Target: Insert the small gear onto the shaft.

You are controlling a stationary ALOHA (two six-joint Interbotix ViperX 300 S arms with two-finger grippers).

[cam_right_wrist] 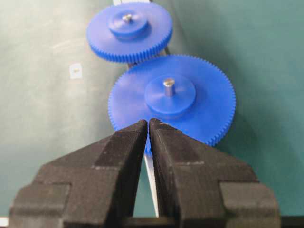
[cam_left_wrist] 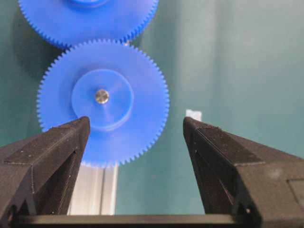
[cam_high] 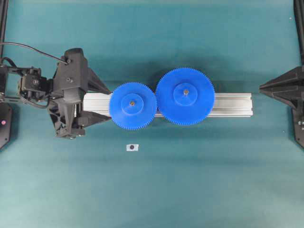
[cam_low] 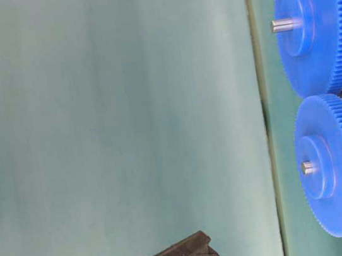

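**Small gear seated on its pin; both grippers clear**

Overhead view: the small gear (cam_high: 132,105) lies flat on the aluminium rail (cam_high: 232,104), its teeth touching those of the larger gear (cam_high: 185,96) beside it. A grey pin end shows in the centre of the small gear's hub, and the table-level view shows the same pin tip (cam_low: 306,167) standing just proud of the hub face. Judged from this, the gear is already on a shaft and seated low; the insertion appears complete, with only withdrawal of the arms left, if anything. Whether the gear is pressed fully home cannot be told.

A small silvery tab with a dark dot (cam_high: 132,147) lies alone on the green mat (cam_high: 152,199), near the rail but apart from it and from both gears; nothing is fitted onto it.

The left gripper (cam_high: 102,102) sits at the rail's end, just beside the small gear. In the left wrist view its fingers (cam_left_wrist: 57,142) are spread wide and hold nothing; the gear lies ahead of them, its near rim between the fingertips, contact not evident.

The right gripper (cam_high: 263,88) rests well apart from the gears at the opposite end. In the right wrist view its fingers (cam_right_wrist: 123,142) are pressed together, empty, pointing toward the larger gear.
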